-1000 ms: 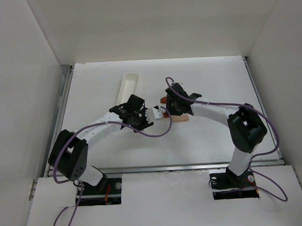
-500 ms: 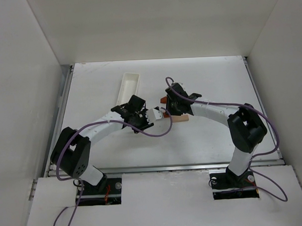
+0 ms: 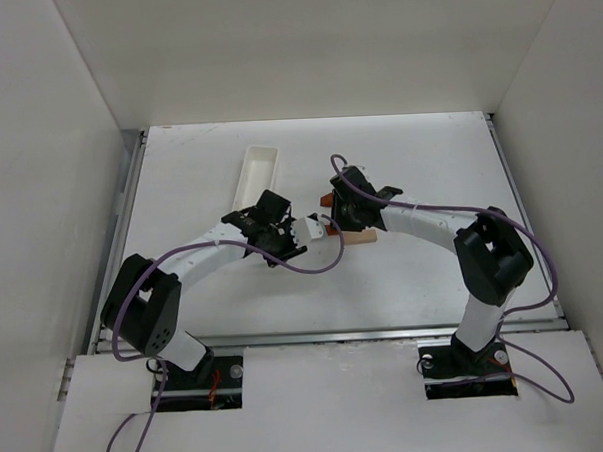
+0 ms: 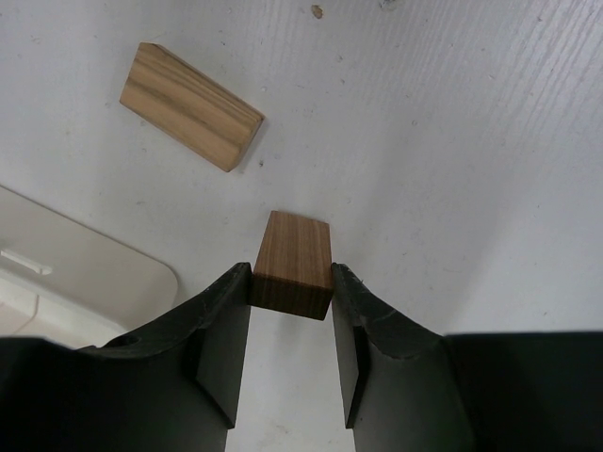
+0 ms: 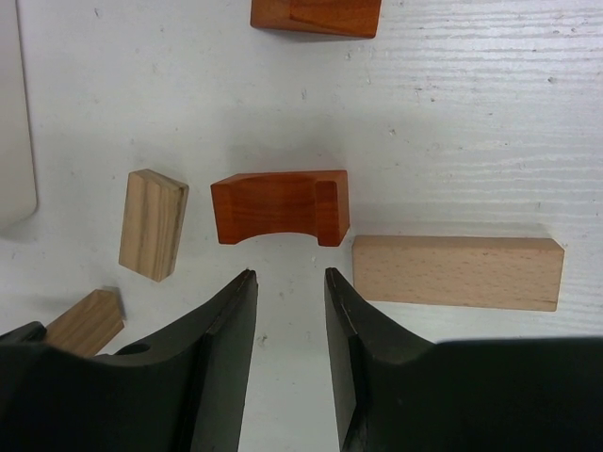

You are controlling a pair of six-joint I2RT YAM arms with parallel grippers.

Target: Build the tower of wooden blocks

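The white table (image 3: 429, 160) carries everything. The left arm (image 3: 198, 253) and right arm (image 3: 431, 220) both reach in from the near edge, and their wrists meet close to the table's middle. A long white tray (image 3: 259, 173) lies left of the middle toward the far edge, with its length running near to far.

The left gripper (image 4: 291, 275) pinches a small tan block (image 4: 293, 268) by its sides between both fingertips. Whether that block touches the table cannot be told. The right gripper (image 5: 289, 275) has its jaws a little apart with nothing between them, and only bare table shows in the gap.

No tower stands. Its pieces lie singly on the table near the middle, none on another:
- **Long block** (image 5: 457, 272): light tan, lies flat just right of the right gripper's tips.
- **Arch** (image 5: 280, 206): orange-red, lies flat just beyond those tips with its hollow side facing them. Its right end is just beside the long block's corner.
- **Red piece** (image 5: 317, 16): lies farther out, apart from the arch, and is partly cut off by the edge of the right wrist view.
- **Short block** (image 5: 154, 224): tan, lies flat left of the arch and apart from it, between the arch and the tray.
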